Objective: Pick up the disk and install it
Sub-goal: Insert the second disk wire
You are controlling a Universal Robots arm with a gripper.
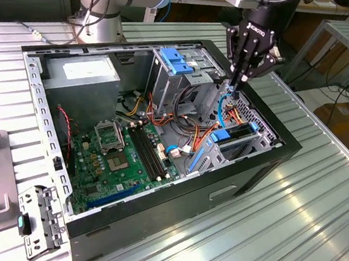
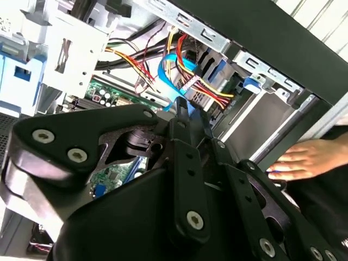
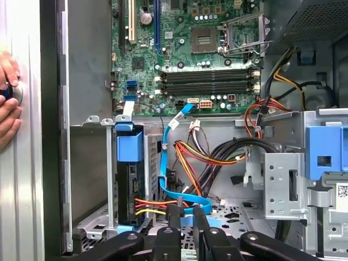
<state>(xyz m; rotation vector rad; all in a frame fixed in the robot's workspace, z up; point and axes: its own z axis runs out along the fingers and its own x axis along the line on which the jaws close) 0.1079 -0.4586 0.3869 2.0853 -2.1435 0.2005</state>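
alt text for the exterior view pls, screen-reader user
A black robot claw reaches down among the blue cable and wiring inside an open computer case lying on a ribbed metal table. The disk sits in its bay near the case's front; green motherboard lies exposed.

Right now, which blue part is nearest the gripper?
The thin blue cable, looping right at the gripper; the blue handle on the tall cage and the disk's blue rail sit farther off.
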